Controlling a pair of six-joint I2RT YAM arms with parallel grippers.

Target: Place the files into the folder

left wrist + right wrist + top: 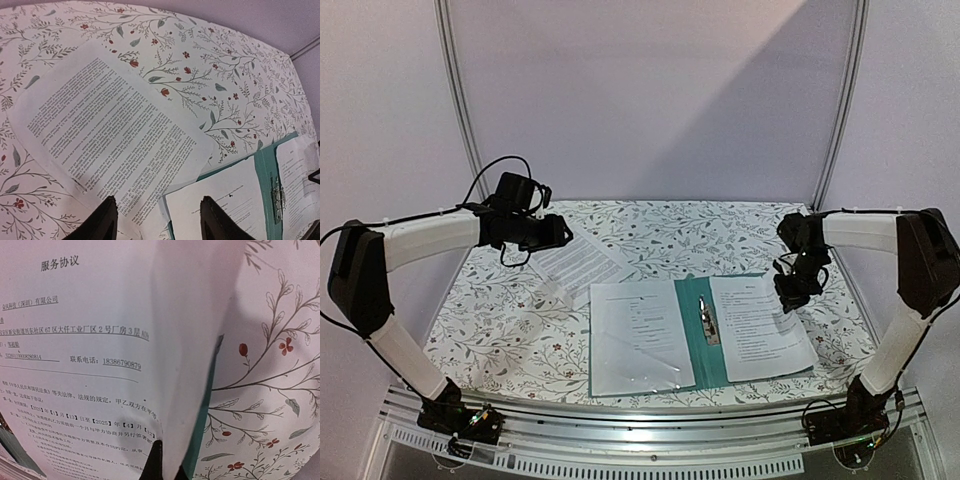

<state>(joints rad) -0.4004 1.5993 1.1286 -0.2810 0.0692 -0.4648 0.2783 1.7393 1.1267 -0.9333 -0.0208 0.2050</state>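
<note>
The teal folder [700,335] lies open mid-table with its silver clip [708,320] on the spine. One file [635,335] covers its left half and another file [760,325] its right half. A third file [582,262] lies loose on the cloth behind the folder's left corner. My left gripper [555,232] hovers above that loose file [110,135], open [159,215], with nothing between its fingers. My right gripper [790,295] is shut [165,455] on the right edge of the right-hand file [90,365], which curls up off the teal cover [202,425].
A floral tablecloth [520,320] covers the table. A metal rail [650,415] runs along the near edge by the arm bases. Two slanted frame poles [460,100] rise at the back corners against the plain wall.
</note>
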